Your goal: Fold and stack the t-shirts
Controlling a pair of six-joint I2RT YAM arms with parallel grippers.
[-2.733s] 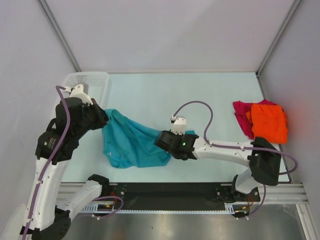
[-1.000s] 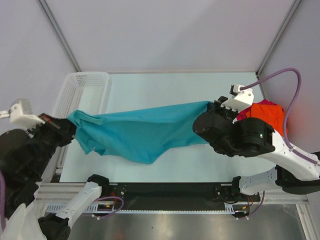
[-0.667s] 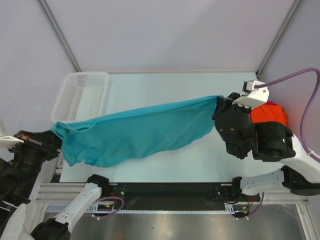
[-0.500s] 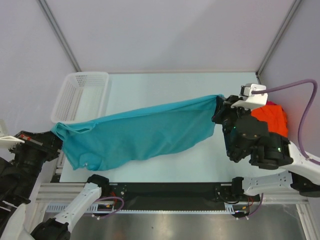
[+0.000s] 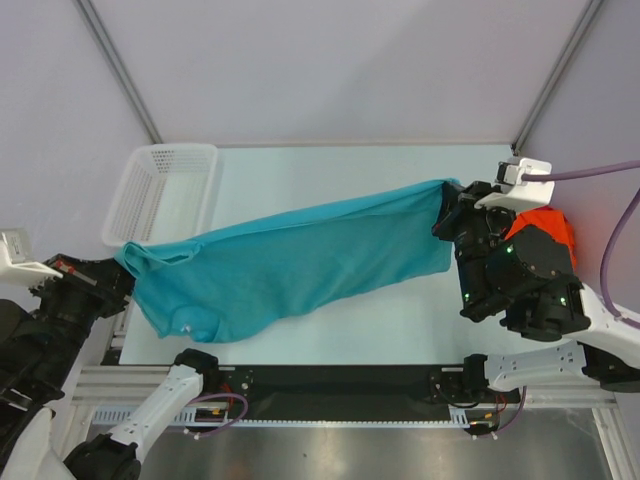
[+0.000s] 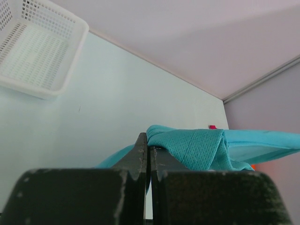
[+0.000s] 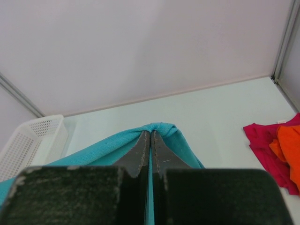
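The teal-blue t-shirt [image 5: 300,260] hangs stretched above the table between both arms. My left gripper [image 5: 122,272] is shut on its left end; the cloth bunches at the fingertips in the left wrist view [image 6: 192,145]. My right gripper [image 5: 447,200] is shut on its right end, with cloth wrapped over the tips in the right wrist view [image 7: 161,129]. The orange t-shirt [image 5: 545,222] lies on the magenta-red t-shirt [image 7: 260,140] at the right edge of the table, mostly hidden behind the right arm in the top view.
A white mesh basket [image 5: 160,190] stands at the table's back left, also in the left wrist view [image 6: 33,56]. Grey walls enclose the back and sides. The right arm's body [image 5: 520,280] looms over the table's right front.
Both arms lifted the teal shirt off the table and pulled it apart into a wide span. In the last half second it shifted slightly up and right.
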